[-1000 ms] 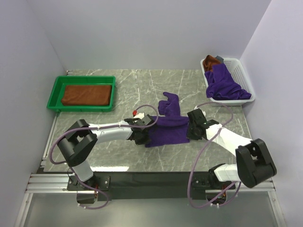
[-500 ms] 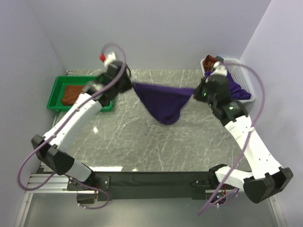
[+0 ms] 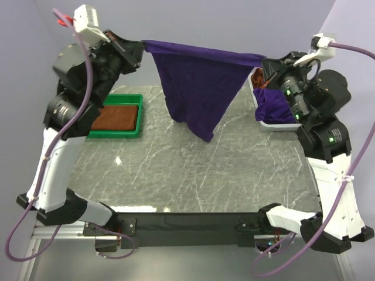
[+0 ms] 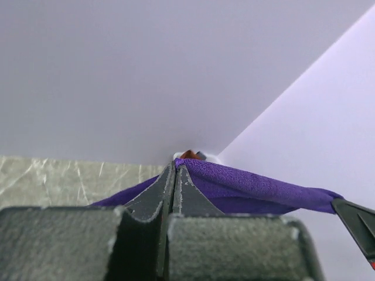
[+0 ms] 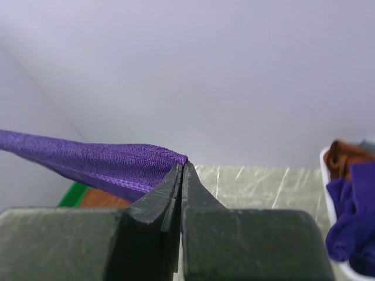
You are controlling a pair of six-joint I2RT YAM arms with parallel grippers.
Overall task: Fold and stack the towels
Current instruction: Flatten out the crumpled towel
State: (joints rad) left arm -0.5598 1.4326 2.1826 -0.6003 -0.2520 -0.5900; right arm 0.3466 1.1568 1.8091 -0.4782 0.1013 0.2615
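1. Pinching one top corner of the purple towel (image 3: 199, 82) in the left gripper (image 3: 141, 47), jaws pressed fully together on the cloth
2. Pinching the opposite top corner in the right gripper (image 3: 265, 62), jaws likewise closed tight on the fabric
3. Reaching up and inward with the left arm (image 3: 53, 164), wrist high above the green tray (image 3: 117, 136), fingers pointing right
4. Reaching up with the right arm (image 3: 334, 181), wrist level with the other, fingers pointing left, over the white basket (image 3: 275, 125)
5. Stretching the top edge taut between both grippers, high over the table (image 3: 193, 175), the rest hanging down to a point
6. With a folded brown towel (image 3: 117, 116) lying flat in the green tray
7. With a second purple towel (image 3: 275, 105) heaped in the white basket, another brown towel (image 5: 343, 157) behind it
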